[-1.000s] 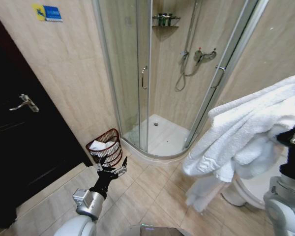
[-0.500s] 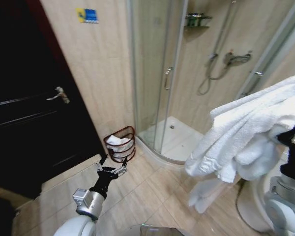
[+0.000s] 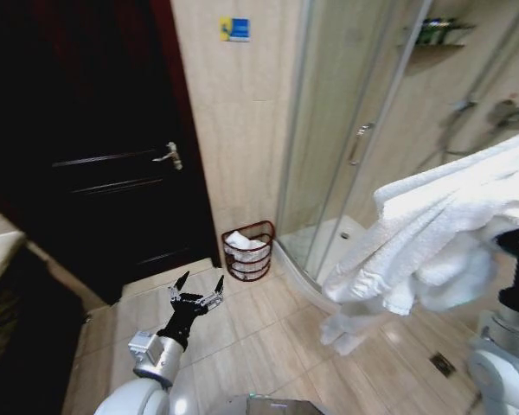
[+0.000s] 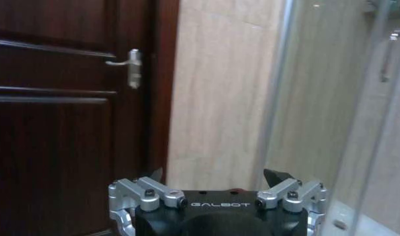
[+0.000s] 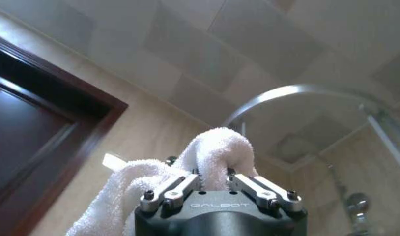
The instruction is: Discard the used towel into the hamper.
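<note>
- Right gripper (image 5: 215, 183): jaws pinched on a fold of the white towel (image 3: 441, 233); the fold bulges up between the fingers, the rest drapes down in a thick bunch.
- Right arm raised, wrist pointed up toward the ceiling, on the shower side of the hamper.
- Left gripper (image 3: 198, 290): jaws spread wide, nothing between them.
- Left arm low and stretched forward, gripper over floor tile just short of the hamper.
- Hamper (image 3: 248, 252): on the floor against the tiled wall, between the dark door (image 3: 112, 164) and the shower enclosure (image 3: 363, 130); white cloth lies inside it.
</note>
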`<state>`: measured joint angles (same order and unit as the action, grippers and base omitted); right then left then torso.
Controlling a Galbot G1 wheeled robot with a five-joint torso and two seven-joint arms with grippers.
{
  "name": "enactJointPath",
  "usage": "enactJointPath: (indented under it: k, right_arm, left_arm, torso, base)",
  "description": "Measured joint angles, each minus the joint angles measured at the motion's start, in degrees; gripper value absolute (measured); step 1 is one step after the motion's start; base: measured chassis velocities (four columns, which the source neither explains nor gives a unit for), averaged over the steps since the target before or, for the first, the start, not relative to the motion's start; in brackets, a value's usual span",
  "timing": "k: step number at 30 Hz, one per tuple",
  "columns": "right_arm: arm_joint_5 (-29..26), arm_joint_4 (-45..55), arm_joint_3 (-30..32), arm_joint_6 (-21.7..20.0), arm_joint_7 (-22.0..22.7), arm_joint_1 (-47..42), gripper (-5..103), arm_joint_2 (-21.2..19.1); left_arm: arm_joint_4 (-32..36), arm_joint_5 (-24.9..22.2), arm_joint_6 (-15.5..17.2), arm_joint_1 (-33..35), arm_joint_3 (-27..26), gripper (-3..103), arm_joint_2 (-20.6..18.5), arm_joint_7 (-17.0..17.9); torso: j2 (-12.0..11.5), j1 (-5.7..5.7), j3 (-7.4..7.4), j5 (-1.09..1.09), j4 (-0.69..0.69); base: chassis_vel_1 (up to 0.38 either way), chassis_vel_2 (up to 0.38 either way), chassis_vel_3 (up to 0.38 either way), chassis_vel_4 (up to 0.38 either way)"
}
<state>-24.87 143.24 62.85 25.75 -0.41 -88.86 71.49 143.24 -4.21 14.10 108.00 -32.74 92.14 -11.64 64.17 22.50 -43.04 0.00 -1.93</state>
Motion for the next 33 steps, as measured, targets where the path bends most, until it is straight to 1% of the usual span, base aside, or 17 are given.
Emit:
enactJointPath:
  k: [1, 3, 4, 6, 8, 10, 12, 15, 19, 25, 33]
  right_arm:
    - [0.00, 0.00, 0.00, 0.00, 0.00, 0.00, 11, 0.00]
    - [-2.15, 0.00, 0.80, 0.18, 0.07, -0.82, 11, -1.53]
    - [-2.15, 0.00, 0.80, 0.18, 0.07, -0.82, 11, -1.53]
    - [-3.36, 0.00, 1.72, 0.64, 0.25, -0.81, 11, -3.15]
    - [-3.53, 0.01, 2.20, 0.61, 0.48, -0.13, 11, -3.87]
    - [-3.37, 0.01, 2.04, 0.26, 0.72, 0.13, 11, -3.93]
    - [-1.99, 0.00, 0.17, -0.90, 0.83, 0.19, 11, -3.45]
    - [-0.02, 0.00, -2.13, -1.42, 0.76, 0.09, 11, -2.73]
    - [1.51, 0.00, -3.53, -2.73, 0.20, 0.39, 11, -1.81]
    - [1.79, 0.00, -4.59, -3.59, -0.11, 1.04, 11, -1.52]
    - [1.09, 0.00, -5.12, -3.03, -0.74, 1.66, 11, -1.99]
  left_arm:
    - [0.00, 0.00, 0.00, 0.00, 0.00, 100, 0.00, 0.00]
    - [0.00, 0.00, 0.00, 0.00, 0.00, 100, 0.00, 0.00]
    - [0.00, 0.00, 0.00, 0.00, 0.00, 100, 0.00, 0.00]
    - [0.00, 0.00, 0.00, 0.00, 0.00, 100, 0.00, 0.00]
    - [0.00, 0.00, 0.00, 0.00, 0.01, 100, 0.00, 0.00]
    - [0.00, 0.00, 0.00, 0.00, 0.01, 100, 0.00, 0.00]
    - [0.00, 0.00, 0.00, 0.00, 0.01, 100, 0.00, 0.00]
    - [0.00, 0.00, 0.00, 0.00, 0.01, 100, 0.00, 0.00]
    - [0.00, 0.00, 0.00, 0.00, 0.01, 100, 0.00, 0.00]
    - [0.00, 0.00, 0.00, 0.00, 0.01, 100, 0.00, 0.00]
    - [0.00, 0.00, 0.00, 0.00, 0.01, 100, 0.00, 0.00]
  torso:
    - [0.00, 0.00, 0.00, 0.00, 0.00]
    - [-0.02, -0.02, 0.01, 0.00, 0.01]
    - [-0.02, -0.02, 0.01, 0.00, 0.01]
    - [-0.04, -0.03, 0.03, 0.00, 0.02]
    - [-0.05, -0.04, 0.04, 0.00, 0.05]
    - [-0.06, -0.04, 0.04, 0.00, 0.04]
    - [-0.08, -0.05, 0.05, 0.00, 0.04]
    - [-0.09, -0.05, 0.05, 0.01, 0.01]
    - [-0.11, -0.06, 0.06, 0.00, 0.03]
    - [-0.12, -0.08, 0.08, 0.00, 0.03]
    - [-0.14, -0.09, 0.09, 0.00, 0.03]
  base:
    - [0.106, 0.108, 0.116, 0.115]
    - [0.089, 0.093, 0.089, 0.071]
    - [0.089, 0.078, 0.063, 0.071]
    - [0.020, 0.039, 0.009, 0.001]
    - [0.000, 0.000, 0.000, 0.000]
    - [0.000, 0.000, 0.000, 0.000]
    - [0.000, 0.000, 0.000, 0.000]
    - [0.000, 0.000, 0.000, 0.000]
    - [0.000, 0.000, 0.000, 0.000]
    - [0.000, 0.000, 0.000, 0.000]
    - [-0.078, 0.068, 0.073, -0.076]
